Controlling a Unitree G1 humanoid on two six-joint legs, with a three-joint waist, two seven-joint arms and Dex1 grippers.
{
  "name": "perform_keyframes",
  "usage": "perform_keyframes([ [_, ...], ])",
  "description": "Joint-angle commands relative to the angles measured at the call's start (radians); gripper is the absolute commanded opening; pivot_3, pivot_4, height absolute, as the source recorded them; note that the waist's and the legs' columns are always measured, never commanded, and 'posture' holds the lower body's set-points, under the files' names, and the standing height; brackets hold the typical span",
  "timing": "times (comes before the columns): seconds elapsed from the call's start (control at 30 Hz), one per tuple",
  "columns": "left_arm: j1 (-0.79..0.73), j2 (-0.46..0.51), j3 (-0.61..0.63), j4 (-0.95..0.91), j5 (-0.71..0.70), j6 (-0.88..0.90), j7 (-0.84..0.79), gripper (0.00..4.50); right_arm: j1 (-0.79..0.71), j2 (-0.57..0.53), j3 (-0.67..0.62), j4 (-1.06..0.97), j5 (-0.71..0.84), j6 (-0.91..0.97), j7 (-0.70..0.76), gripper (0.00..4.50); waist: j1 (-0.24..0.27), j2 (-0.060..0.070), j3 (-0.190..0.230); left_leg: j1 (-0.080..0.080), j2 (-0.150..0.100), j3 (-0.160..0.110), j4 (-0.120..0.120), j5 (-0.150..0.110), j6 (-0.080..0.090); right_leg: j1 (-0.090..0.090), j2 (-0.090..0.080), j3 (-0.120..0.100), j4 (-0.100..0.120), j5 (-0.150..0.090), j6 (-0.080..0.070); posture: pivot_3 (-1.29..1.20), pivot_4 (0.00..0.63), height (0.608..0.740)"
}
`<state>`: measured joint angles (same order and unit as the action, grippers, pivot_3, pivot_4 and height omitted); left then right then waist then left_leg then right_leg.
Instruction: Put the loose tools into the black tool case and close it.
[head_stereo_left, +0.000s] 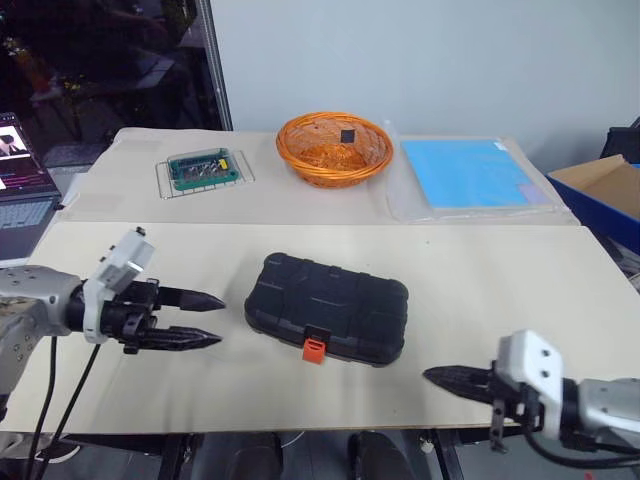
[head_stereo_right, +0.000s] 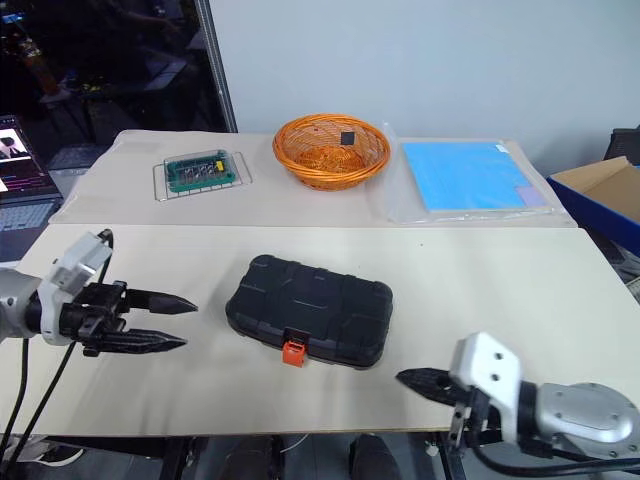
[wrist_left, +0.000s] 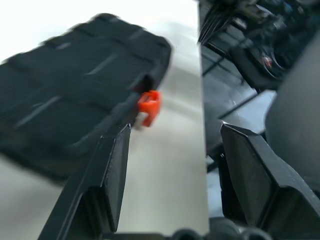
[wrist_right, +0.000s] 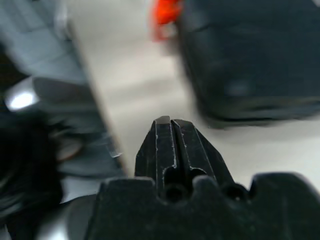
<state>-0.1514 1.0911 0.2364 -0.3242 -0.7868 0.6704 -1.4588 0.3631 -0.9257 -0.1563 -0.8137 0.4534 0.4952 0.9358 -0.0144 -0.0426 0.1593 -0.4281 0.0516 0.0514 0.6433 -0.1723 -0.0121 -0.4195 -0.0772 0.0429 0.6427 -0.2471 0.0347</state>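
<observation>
My left hand (head_stereo_left: 205, 318) hangs open and empty beside the black tool case (head_stereo_left: 327, 307); my right hand (head_stereo_right: 412, 381) is pinched shut on nothing near the counter's (head_stereo_left: 480, 270) front edge. Both stand clear, I judge, because the case lies closed mid-counter, orange latch (head_stereo_left: 314, 349) toward me. My left wrist view catches that latch close up; the head views add the wicker basket (head_stereo_left: 334, 146) behind.
</observation>
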Motion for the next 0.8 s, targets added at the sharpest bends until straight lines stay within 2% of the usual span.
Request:
perform_keyframes([
  [0.03,-0.012,-0.025,0.003,-0.089,-0.008,-0.018,0.056,3.08,-0.098,0.025,0.162,0.058,-0.127,0.036,-0.096,0.07,0.001,0.000,0.000,0.000,0.000,0.000,0.000,0.000,0.000,0.000,0.000,0.000,0.000,0.000,0.000,0.00,0.150,0.740],
  [0.17,-0.011,-0.043,-0.008,-0.130,0.011,-0.035,0.104,3.08,-0.211,0.131,0.252,0.129,-0.209,0.093,-0.235,0.07,0.004,-0.001,0.000,-0.003,-0.002,0.001,0.000,0.004,0.006,0.000,0.000,0.001,-0.001,0.000,0.000,0.00,0.150,0.740],
  [0.3,-0.007,-0.056,-0.019,-0.154,0.023,-0.041,0.145,3.08,-0.329,0.317,0.220,0.164,-0.156,0.240,-0.376,0.07,-0.006,-0.002,0.000,-0.007,0.000,0.001,0.000,0.004,0.007,-0.002,0.002,0.001,0.001,0.001,-0.001,0.00,0.150,0.740],
  [0.47,-0.027,-0.094,-0.039,-0.179,0.034,-0.031,0.223,3.08,-0.565,0.499,0.209,0.362,-0.231,0.318,-0.563,0.07,-0.012,-0.002,0.000,-0.005,0.000,0.001,0.000,0.004,0.007,-0.002,0.002,0.003,0.003,0.002,-0.001,0.00,0.150,0.740],
  [0.7,-0.064,-0.150,-0.093,-0.200,0.083,-0.031,0.343,3.08,-0.898,0.635,0.255,0.762,-0.309,0.179,-0.627,0.07,-0.017,-0.002,0.000,-0.006,-0.001,0.001,0.001,0.004,0.007,-0.003,0.003,0.003,0.003,0.010,0.000,0.00,0.150,0.740],
  [0.8,-0.102,-0.201,-0.119,-0.200,0.089,-0.009,0.420,3.08,-0.977,0.632,0.276,0.879,-0.336,0.145,-0.591,0.07,-0.027,-0.002,0.000,-0.006,-0.001,0.000,0.000,0.004,0.007,-0.002,0.003,0.003,0.003,0.010,0.000,0.00,0.150,0.740],
])
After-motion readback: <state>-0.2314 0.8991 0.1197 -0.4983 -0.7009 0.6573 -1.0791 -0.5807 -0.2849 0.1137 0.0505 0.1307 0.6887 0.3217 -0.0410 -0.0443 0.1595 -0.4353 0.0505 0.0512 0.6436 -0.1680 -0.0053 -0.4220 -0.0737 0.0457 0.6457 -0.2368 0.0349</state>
